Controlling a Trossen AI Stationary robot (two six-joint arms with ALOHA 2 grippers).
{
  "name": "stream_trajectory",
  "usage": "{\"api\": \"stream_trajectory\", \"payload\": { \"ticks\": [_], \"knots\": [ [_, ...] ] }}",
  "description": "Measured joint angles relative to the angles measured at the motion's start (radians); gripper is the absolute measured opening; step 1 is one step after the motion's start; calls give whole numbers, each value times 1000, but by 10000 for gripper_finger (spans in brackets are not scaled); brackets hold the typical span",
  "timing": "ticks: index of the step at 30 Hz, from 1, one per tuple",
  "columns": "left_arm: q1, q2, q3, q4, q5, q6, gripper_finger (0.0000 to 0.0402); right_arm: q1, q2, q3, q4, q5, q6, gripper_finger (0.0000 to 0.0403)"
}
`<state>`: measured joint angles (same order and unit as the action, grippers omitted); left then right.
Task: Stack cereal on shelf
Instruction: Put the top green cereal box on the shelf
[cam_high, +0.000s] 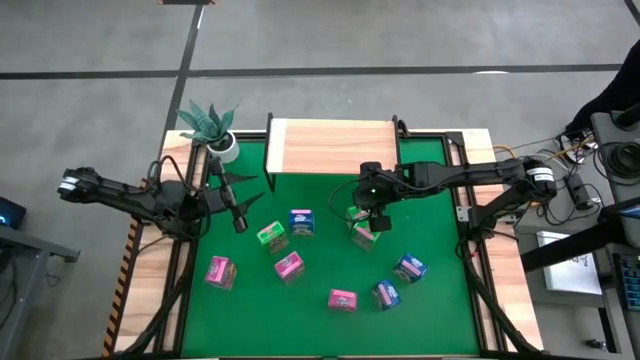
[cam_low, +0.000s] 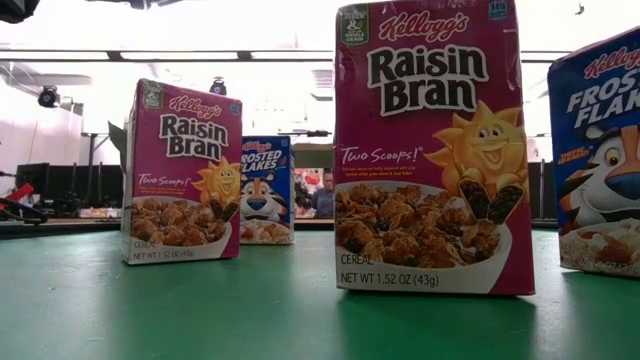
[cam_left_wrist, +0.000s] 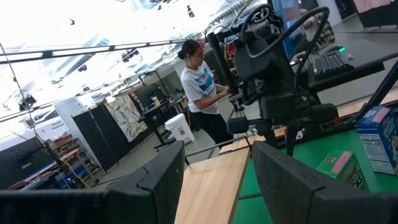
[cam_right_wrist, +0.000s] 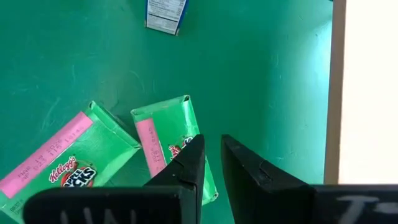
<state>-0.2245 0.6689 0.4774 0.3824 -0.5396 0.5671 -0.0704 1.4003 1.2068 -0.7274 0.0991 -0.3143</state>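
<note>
All nine cereal boxes are on the green table (cam_high: 430, 180). Three pink ones (cam_high: 219, 271) (cam_high: 289, 265) (cam_high: 342, 298), three blue (cam_high: 301, 221) (cam_high: 410, 267) (cam_high: 386, 293) and one green (cam_high: 271, 236) lie apart. Two more green boxes (cam_right_wrist: 171, 146) (cam_right_wrist: 65, 162) stand upright side by side under my right gripper (cam_high: 367, 215) (cam_right_wrist: 211, 146), whose fingers are almost together and hover over the one nearer the shelf. The shelf (cam_high: 330, 145), with its light wood top, stands at the far edge. My left gripper (cam_high: 240, 222) (cam_left_wrist: 217, 162) waits open at the table's left, pointing at the shelf (cam_left_wrist: 211, 180).
A potted plant (cam_high: 212, 125) stands at the table's far left corner beside the shelf. In the low view, two pink boxes (cam_low: 183, 172) (cam_low: 432, 150) and two blue ones (cam_low: 267, 190) (cam_low: 600, 150) stand upright. A person (cam_left_wrist: 200, 87) works beyond the table. Bare green surface lies in front of the shelf.
</note>
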Motion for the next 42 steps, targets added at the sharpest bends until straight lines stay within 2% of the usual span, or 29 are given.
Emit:
{"api": "stream_trajectory", "payload": {
  "ticks": [10, 15, 18, 23, 28, 35, 42],
  "knots": [
    [0, 0, 0, 9, 0, 0, 173, 0, 12, 0, 21, 5, 7, 43],
    [0, 0, 0, 10, 0, -1, 173, -9, 14, 7, 58, 8, 74, 51],
    [0, 0, 0, 13, 0, -4, 173, -13, 14, 30, 45, 8, 107, 78],
    [0, 0, 0, 15, 0, -8, 173, -11, 14, 59, 17, 4, 154, 150],
    [0, 0, 0, 15, 0, -8, 173, -11, 14, 81, -49, 6, 71, 210],
    [0, 0, 0, 21, 0, -8, 173, -4, 14, 87, -120, -4, 150, 246],
    [0, 1, 0, 23, 0, -8, 173, -2, 14, 86, -181, -99, 214, 271]
  ]
}}
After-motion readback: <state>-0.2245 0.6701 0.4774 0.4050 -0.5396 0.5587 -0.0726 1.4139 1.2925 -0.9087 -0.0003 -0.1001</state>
